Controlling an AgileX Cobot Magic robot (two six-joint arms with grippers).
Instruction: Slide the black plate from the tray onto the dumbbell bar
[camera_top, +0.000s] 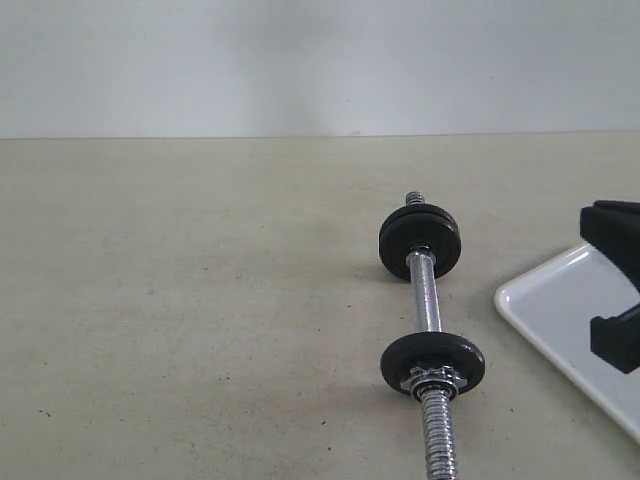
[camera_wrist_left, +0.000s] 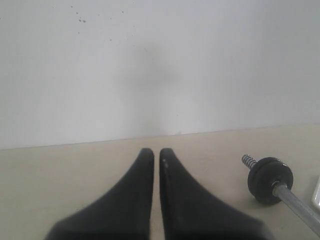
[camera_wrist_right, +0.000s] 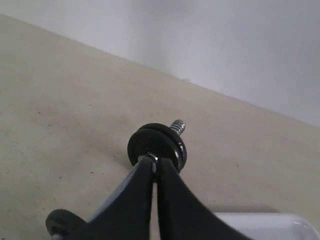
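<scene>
The dumbbell bar lies on the table, threaded at both ends. Two black plates sit together at its far end. A single black plate stands at the near end with a star nut against it. Which one came from the tray I cannot tell. The visible part of the white tray holds no plate. My right gripper is shut and empty, off to the right of the bar and pointing at the far plates. My left gripper is shut on nothing, off to the side of the bar.
A black part of the right arm hangs over the tray at the right edge of the exterior view. A pale wall closes the back of the beige table. The tray's corner shows under the right gripper.
</scene>
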